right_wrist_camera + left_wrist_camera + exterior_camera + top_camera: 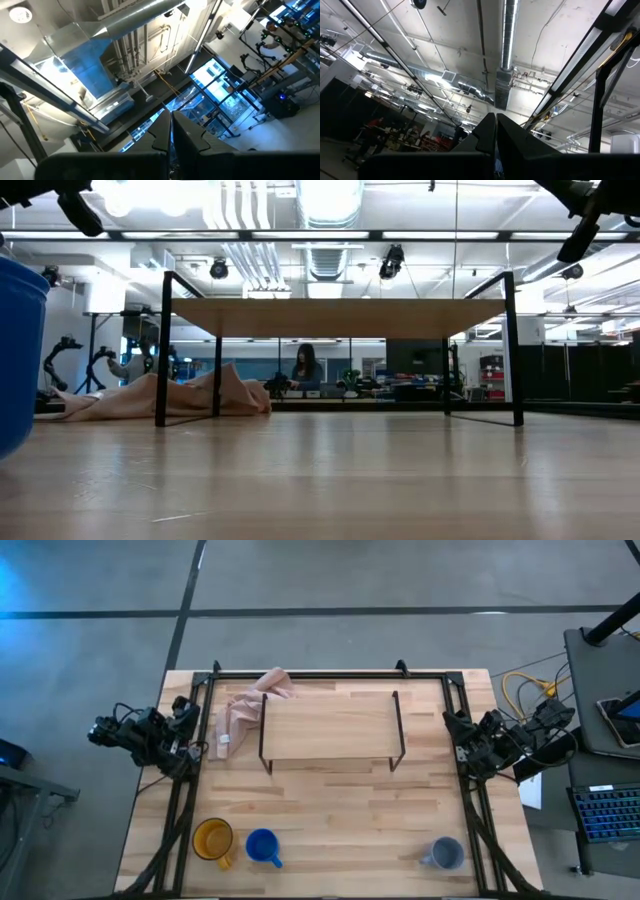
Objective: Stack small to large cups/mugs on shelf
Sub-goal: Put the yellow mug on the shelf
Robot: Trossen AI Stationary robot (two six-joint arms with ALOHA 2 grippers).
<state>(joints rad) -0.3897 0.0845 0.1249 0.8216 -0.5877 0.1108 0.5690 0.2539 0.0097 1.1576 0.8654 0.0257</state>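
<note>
The shelf (330,726), a light wood plank on thin black wire legs, stands at the table's far middle; it also shows in the low view (340,317). The yellow-orange mug (213,838) and the bright blue mug (262,846) stand side by side near the front left; the blue one's wall fills the low view's left edge (18,350). The pale grey-blue mug (445,853) stands at the front right. My left gripper (496,131) is shut, parked at the table's left edge, pointing up at the ceiling. My right gripper (171,127) is shut, parked at the right edge.
A pink cloth (245,705) lies crumpled at the shelf's left end, also in the low view (160,395). A black frame (330,675) runs along the table's far and side edges. A person (305,368) sits far behind the table.
</note>
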